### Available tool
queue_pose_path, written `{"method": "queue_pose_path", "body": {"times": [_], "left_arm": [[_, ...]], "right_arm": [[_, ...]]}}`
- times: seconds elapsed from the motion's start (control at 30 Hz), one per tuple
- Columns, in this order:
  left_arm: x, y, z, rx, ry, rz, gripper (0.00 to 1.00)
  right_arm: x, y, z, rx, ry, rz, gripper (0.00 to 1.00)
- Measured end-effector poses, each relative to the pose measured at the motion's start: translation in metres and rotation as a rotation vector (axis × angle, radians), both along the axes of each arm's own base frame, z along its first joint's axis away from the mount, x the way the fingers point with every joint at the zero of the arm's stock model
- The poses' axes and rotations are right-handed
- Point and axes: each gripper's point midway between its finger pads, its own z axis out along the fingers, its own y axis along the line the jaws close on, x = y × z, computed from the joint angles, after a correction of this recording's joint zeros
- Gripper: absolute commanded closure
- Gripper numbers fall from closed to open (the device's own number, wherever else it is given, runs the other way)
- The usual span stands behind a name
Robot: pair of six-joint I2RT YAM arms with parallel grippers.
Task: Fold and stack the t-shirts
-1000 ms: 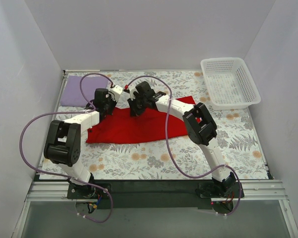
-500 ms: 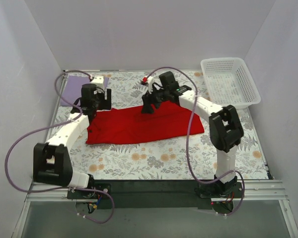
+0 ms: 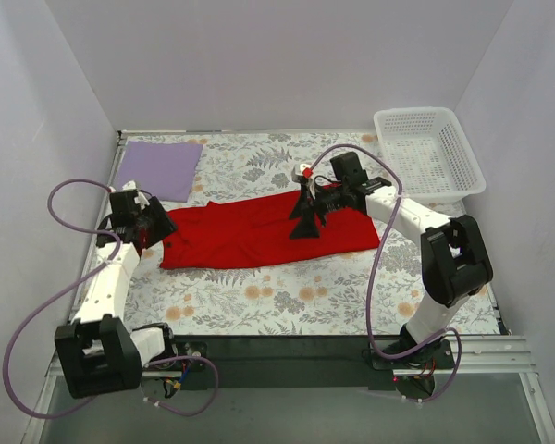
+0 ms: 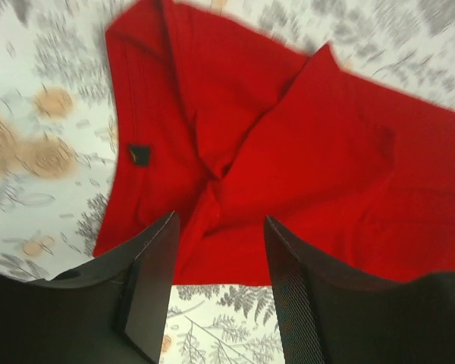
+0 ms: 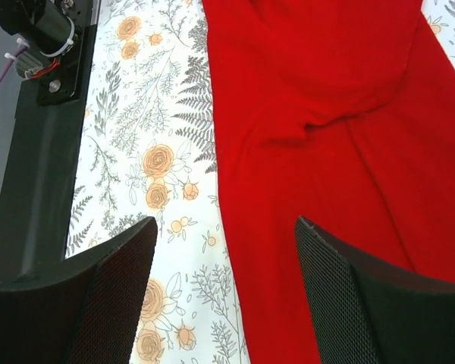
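Across the middle of the flowered bench (image 3: 287, 301) lies the red t-shirt (image 3: 250, 236), a long rumpled band. My left jaws hang open and empty over its left end; my right jaws, wider open and empty, hover above its right half. To fold neatly, I should probably pinch matching edges and lift evenly. The folded lavender t-shirt (image 3: 159, 169) lies behind its left end, a white basket (image 3: 414, 112) beyond its right end. Pale walls (image 3: 259, 65) enclose everything.
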Motion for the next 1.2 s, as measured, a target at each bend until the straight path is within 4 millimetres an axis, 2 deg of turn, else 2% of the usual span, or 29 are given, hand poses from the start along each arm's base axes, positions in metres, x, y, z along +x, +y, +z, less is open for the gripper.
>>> {"method": "queue_pose_path", "body": {"times": [0.13, 0.27, 0.37, 0.53, 0.73, 0.77, 0.83, 1.0, 1.2], "left_arm": [[-0.012, -0.011, -0.04, -0.106, 0.182, 0.02, 0.53], [-0.032, -0.012, -0.057, -0.154, 0.308, 0.11, 0.53], [-0.038, -0.008, -0.054, -0.147, 0.333, 0.165, 0.54], [-0.033, -0.001, -0.046, -0.127, 0.338, 0.2, 0.56], [-0.038, 0.007, -0.063, -0.081, 0.443, 0.212, 0.57], [-0.039, 0.008, -0.064, -0.07, 0.457, 0.2, 0.63], [-0.038, 0.009, -0.063, -0.052, 0.472, 0.16, 0.65], [-0.029, 0.006, -0.065, -0.034, 0.484, 0.051, 0.66], [-0.034, 0.003, -0.073, -0.028, 0.521, -0.022, 0.64]], "right_arm": [[0.004, -0.01, 0.004, 0.019, 0.0, -0.019, 0.2], [0.017, -0.021, 0.009, 0.044, -0.001, -0.052, 0.2], [0.023, -0.03, 0.011, 0.058, 0.011, -0.074, 0.21], [0.028, -0.038, 0.015, 0.078, 0.031, -0.089, 0.21], [0.027, -0.038, 0.019, 0.098, 0.04, -0.082, 0.21], [0.027, -0.038, 0.019, 0.099, 0.041, -0.081, 0.2], [0.026, -0.038, 0.019, 0.102, 0.044, -0.08, 0.21], [0.027, -0.041, 0.016, 0.101, 0.056, -0.088, 0.2], [0.03, -0.046, 0.017, 0.113, 0.062, -0.101, 0.2]]}}
